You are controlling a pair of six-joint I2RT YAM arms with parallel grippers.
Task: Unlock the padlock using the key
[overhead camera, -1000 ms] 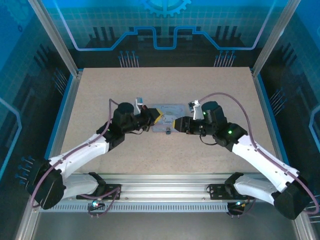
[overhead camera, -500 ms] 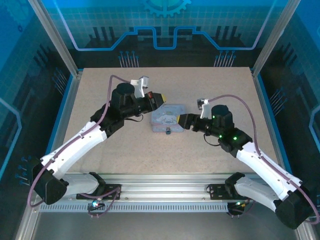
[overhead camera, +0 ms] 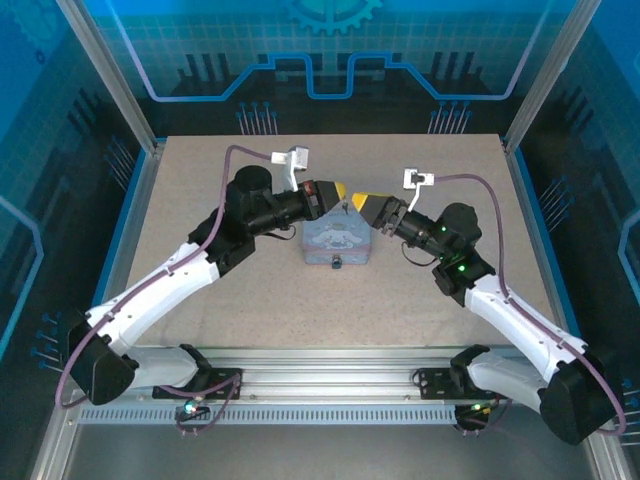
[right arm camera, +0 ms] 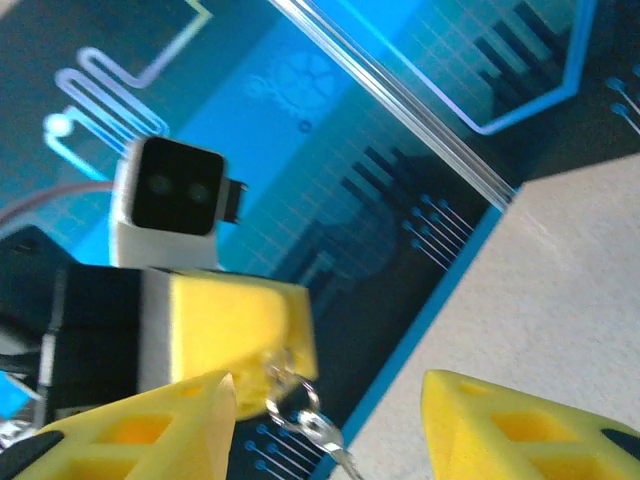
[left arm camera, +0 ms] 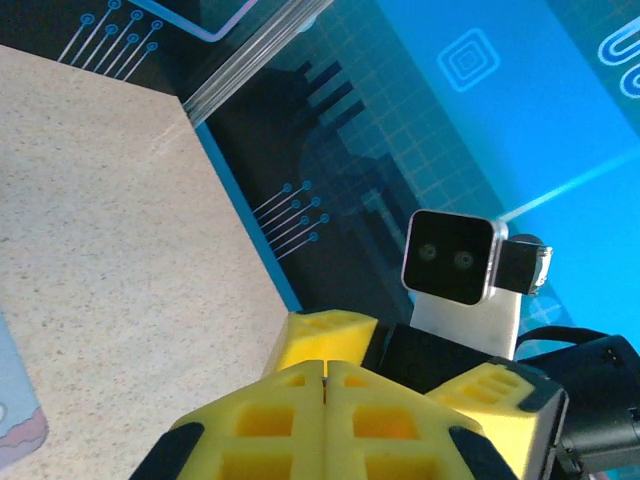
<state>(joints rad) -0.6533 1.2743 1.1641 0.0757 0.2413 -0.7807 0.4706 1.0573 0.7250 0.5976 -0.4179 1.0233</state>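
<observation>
Left hand pinches key, dangling before spread right hand.

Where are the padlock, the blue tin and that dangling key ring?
padlock (overhead camera: pixel 337 263), top view, its body.
blue tin (overhead camera: pixel 335 238), top view, lid centre.
key ring (right arm camera: pixel 318 428), right wrist view, lower silvery end.

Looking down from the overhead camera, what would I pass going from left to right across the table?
left arm → left gripper → right gripper → right arm
</observation>
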